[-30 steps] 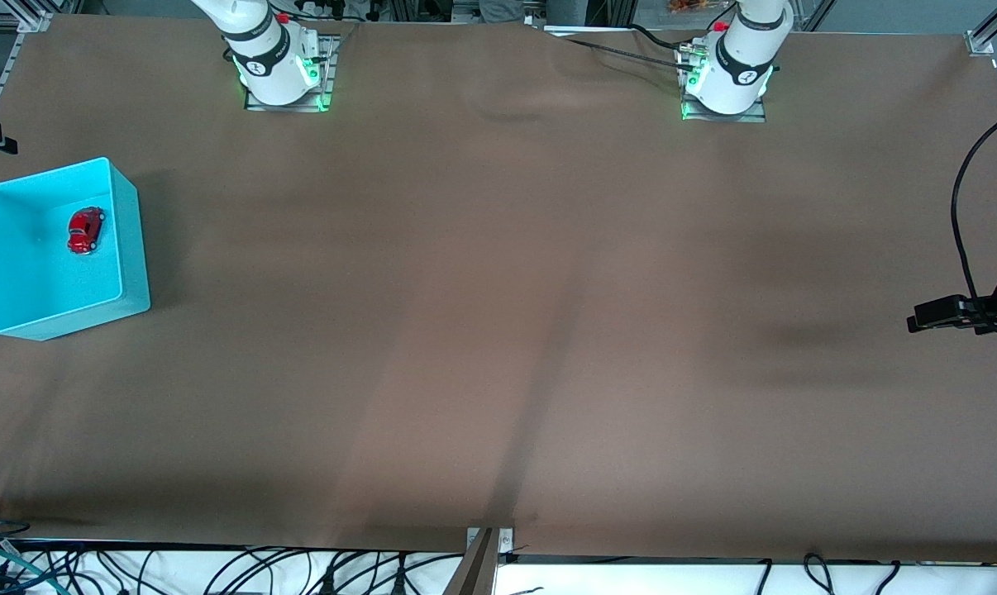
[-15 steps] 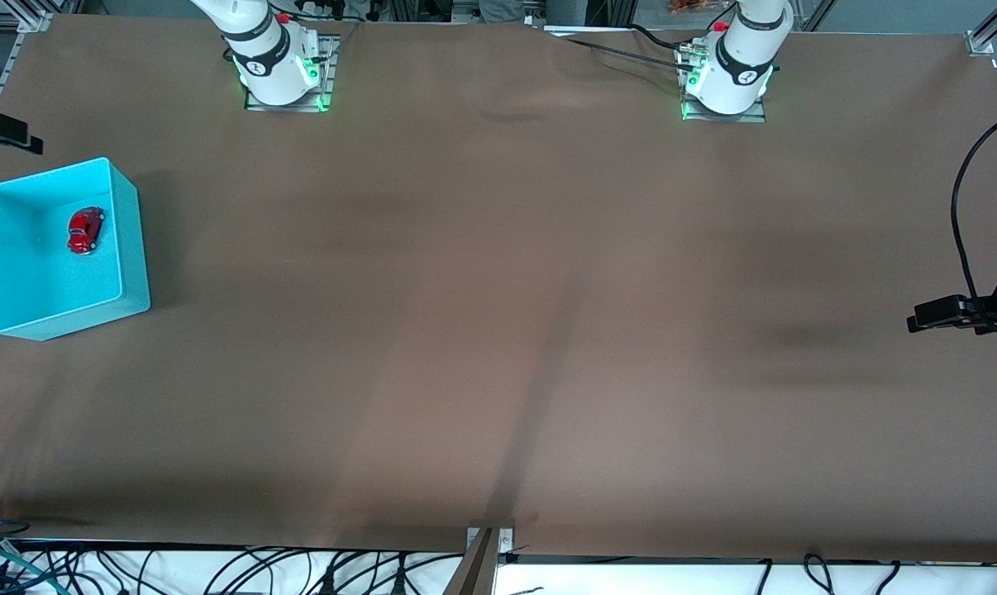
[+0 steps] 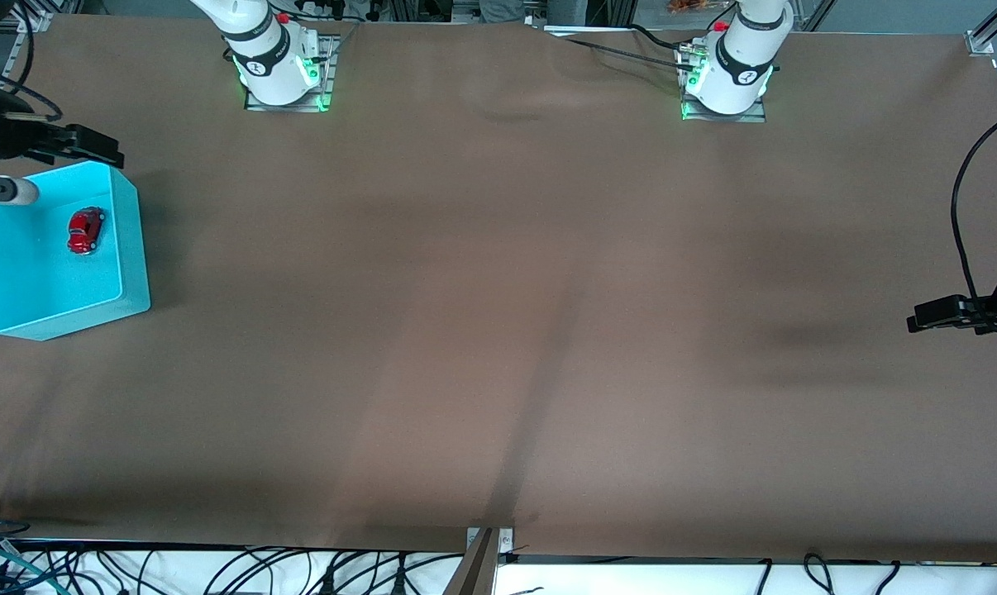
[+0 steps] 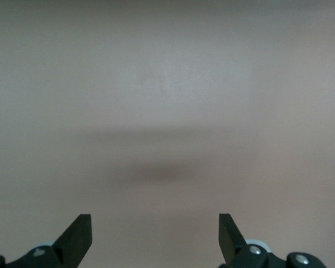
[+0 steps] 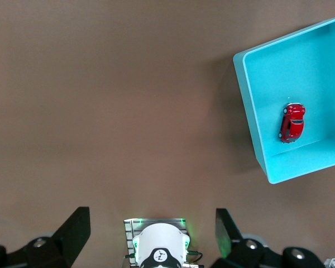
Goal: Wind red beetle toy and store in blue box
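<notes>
The red beetle toy [image 3: 85,230] lies on the floor of the blue box [image 3: 131,248], which stands at the right arm's end of the table. Both show in the right wrist view, the toy [image 5: 291,123] inside the box [image 5: 251,114]. My right gripper [image 3: 93,145] is open and empty, up in the air over the box's rim on the side toward the arm bases; its own view [image 5: 151,229] shows its jaws wide apart. My left gripper [image 3: 932,315] is open and empty over bare table at the left arm's end, and its own view [image 4: 154,231] shows only brown cloth.
A brown cloth [image 3: 498,314] covers the table. The right arm's base [image 3: 277,70] and left arm's base [image 3: 726,74] stand along the table's farther edge. A black cable [image 3: 957,215] loops at the left arm's end. Cables [image 3: 300,574] hang below the nearer edge.
My right gripper has come into the front view from the table's edge and moved over the box's rim. The toy, the box and my left gripper have stayed put.
</notes>
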